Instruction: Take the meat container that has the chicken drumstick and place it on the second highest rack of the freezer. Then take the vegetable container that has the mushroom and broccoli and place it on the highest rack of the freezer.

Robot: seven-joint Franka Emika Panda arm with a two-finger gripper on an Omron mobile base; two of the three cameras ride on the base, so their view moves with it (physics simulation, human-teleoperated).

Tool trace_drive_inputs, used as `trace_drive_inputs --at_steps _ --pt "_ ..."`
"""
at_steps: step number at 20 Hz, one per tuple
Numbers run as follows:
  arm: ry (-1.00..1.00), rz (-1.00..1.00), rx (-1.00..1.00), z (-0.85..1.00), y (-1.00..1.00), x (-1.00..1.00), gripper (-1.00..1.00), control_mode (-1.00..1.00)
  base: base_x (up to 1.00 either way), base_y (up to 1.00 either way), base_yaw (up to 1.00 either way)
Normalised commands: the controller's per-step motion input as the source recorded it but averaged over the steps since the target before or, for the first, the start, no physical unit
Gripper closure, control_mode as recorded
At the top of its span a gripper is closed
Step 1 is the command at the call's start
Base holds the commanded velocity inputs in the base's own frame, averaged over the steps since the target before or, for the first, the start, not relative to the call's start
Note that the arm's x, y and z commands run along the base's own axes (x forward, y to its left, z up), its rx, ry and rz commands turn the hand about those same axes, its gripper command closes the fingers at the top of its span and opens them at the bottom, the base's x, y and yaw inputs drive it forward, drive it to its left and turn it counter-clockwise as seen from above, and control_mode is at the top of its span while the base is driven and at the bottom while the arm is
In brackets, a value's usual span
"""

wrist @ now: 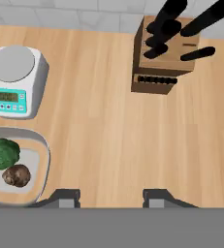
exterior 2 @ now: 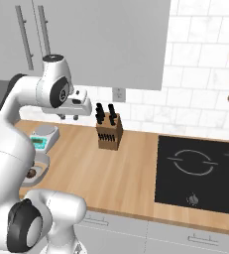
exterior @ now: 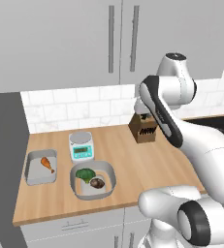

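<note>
The shallow grey meat container [exterior: 36,177] sits at the counter's left end with the orange-brown chicken drumstick [exterior: 48,164] in it. Right of it is the deeper vegetable container [exterior: 109,178], holding the broccoli [exterior: 86,174] and the mushroom [exterior: 97,183]. In the hand view, the tub's rim [wrist: 44,154], the broccoli [wrist: 2,152] and the mushroom [wrist: 16,175] lie at lower left. My gripper [wrist: 111,198] hovers high above the bare wood right of the tub, open, with nothing between its fingers. It hangs under the hand [exterior 2: 68,117]. The freezer [exterior: 2,160] is the grey column at far left.
A white kitchen scale [exterior: 81,145] stands behind the two containers. A wooden knife block [exterior: 143,130] with black handles sits near the tiled wall. A black cooktop [exterior 2: 200,171] fills the counter's right part. Grey wall cabinets [exterior: 84,38] hang overhead.
</note>
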Motion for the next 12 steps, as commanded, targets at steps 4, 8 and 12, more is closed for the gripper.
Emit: trace_drive_inputs --at_steps 4,8,12 --pt "0.05 0.18 -0.01 -0.21 0.51 -0.54 -1.0 -1.0 0.0 0.0 0.0" --pt "0.17 0.54 -0.09 -0.46 1.0 -1.0 -1.0 -1.0 0.0 0.0 0.0" --pt "0.19 0.52 -0.02 -0.3 1.0 -0.89 -1.0 -1.0 0.0 0.0 0.0"
